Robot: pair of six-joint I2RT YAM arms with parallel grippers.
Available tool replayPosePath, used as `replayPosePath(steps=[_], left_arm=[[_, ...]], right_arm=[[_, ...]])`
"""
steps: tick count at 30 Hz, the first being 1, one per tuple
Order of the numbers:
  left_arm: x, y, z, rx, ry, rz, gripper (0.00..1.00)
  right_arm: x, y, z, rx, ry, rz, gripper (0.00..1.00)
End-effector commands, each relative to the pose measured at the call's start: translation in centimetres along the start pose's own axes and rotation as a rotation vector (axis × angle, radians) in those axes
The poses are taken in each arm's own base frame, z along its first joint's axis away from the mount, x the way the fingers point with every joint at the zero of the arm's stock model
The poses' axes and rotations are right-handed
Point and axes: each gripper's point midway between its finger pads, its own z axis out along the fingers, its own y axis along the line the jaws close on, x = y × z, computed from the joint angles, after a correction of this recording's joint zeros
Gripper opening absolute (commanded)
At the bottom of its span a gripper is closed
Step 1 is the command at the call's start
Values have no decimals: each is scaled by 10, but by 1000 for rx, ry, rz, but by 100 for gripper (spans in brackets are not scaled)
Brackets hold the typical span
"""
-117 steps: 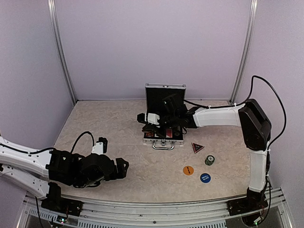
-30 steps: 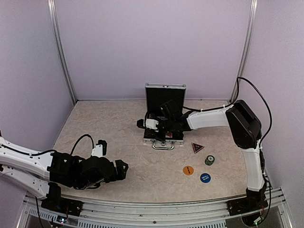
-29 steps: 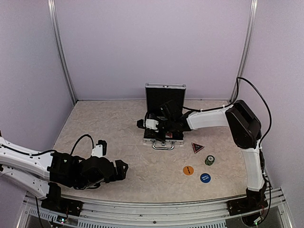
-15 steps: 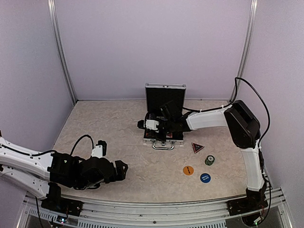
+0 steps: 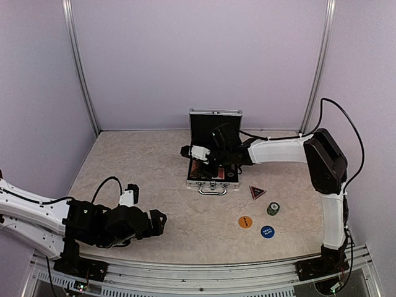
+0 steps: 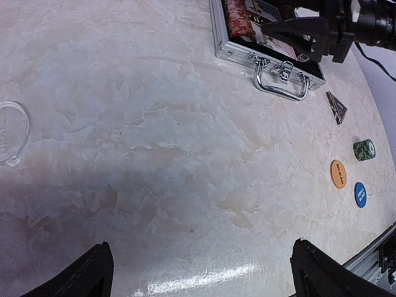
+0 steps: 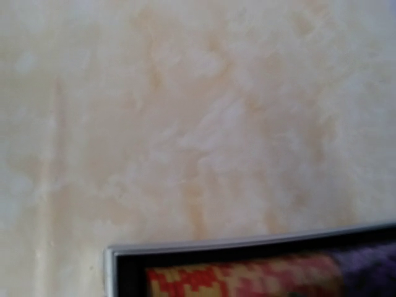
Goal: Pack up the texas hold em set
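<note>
Reaching in from the right, the right gripper (image 5: 190, 152) hovers over the left end of the open silver briefcase (image 5: 213, 180), probably to work on the red chips (image 6: 238, 15) inside – whether its jaws are apart I cannot tell. The left gripper (image 5: 158, 221) waits low at the near side, jaws wide apart and holding nothing. Not yet packed, the triangular marker (image 5: 257, 192), green chip stack (image 5: 273, 208), orange disc (image 5: 245, 221) and blue disc (image 5: 267, 232) lie beside the case – their print is too small to read.
</note>
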Motion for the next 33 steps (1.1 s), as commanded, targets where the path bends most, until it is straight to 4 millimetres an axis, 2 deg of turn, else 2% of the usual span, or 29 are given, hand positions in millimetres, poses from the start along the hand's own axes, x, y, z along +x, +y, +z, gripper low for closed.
replayPosePath(steps=[1,4,5,6,7,10,14,19,21,23,25,28,33], left_arm=[[1,-3,1,23,-8,1,99],[0,-5,2,28,-13,12,99],[0,-6,2,26,-14,18,99],[0,-6,3,26,-16,23,99],[0,-7,4,25,-17,29,99],[0,-11,6,32,-21,44,99],[-5,-22,8,52,-36,58,99],[-8,-43,14,72,-45,79,99],[-7,-51,16,84,-37,80,99],[-5,-57,18,85,-29,86,99],[-3,-62,18,85,-24,92,99],[-2,-68,17,86,-13,99,99],[-15,-73,14,57,-20,166,99]], right_arm=[[-46,-32,-52,87,-70,61,69],[-46,-39,-72,139,-47,144,77],[-44,-41,-79,162,-37,177,91],[-43,-43,-89,186,-35,211,98],[-45,-45,-101,215,-42,250,100],[-37,-43,-125,267,-41,348,100],[-8,-43,-154,374,-30,594,100],[24,-28,-185,397,-52,891,100],[32,-22,-194,371,-59,981,96],[47,-13,-200,356,-19,1082,91],[59,-4,-203,324,36,1133,90],[81,10,-206,313,151,1183,99],[103,33,-219,333,231,1260,100]])
